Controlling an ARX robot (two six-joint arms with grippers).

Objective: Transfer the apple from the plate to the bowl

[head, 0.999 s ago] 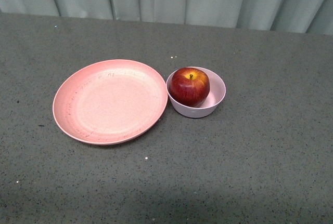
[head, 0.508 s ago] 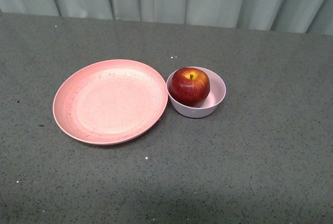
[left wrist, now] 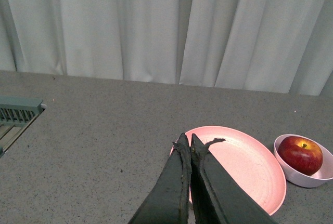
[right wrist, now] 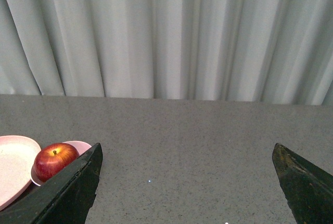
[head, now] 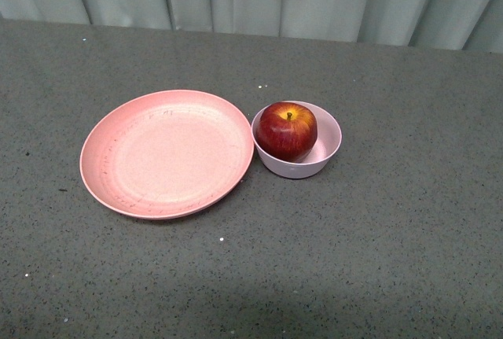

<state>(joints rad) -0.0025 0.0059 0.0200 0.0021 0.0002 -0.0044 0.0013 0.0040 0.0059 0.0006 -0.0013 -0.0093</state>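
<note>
left jaws: the left gripper (left wrist: 190, 143) has its two dark fingers pressed together with nothing between them, parked up high and back from the plate and well clear of everything.

right jaws: the right gripper (right wrist: 187, 182) is spread wide apart, empty, with bare worktop between its fingers. Neither arm shows in the front view at all.

what changed: honestly nothing. Compared to the front shots from a second and half a second back, plate, bowl and apple are sitting in exactly the same spots. Scene's gone quiet.

plate: the plate (head: 102, 167) sits left of the worktop's middle, nearer the far edge than the near one, and it's bare, just some faint specks.

apple: the apple (head: 287, 130) is sitting in the bowl, stem up, poking well above the rim.

bowl: the bowl (head: 328, 144) is just right of the plate, rims touching or almost, can't quite tell.

worktop: grey speckled worktop (head: 377, 245), with a curtain behind its far edge.

task read: looks done to me. Apple's where it should be, both arms are backed off, and nothing's moving, so I'd guess there's nothing left but to stay parked.
</note>
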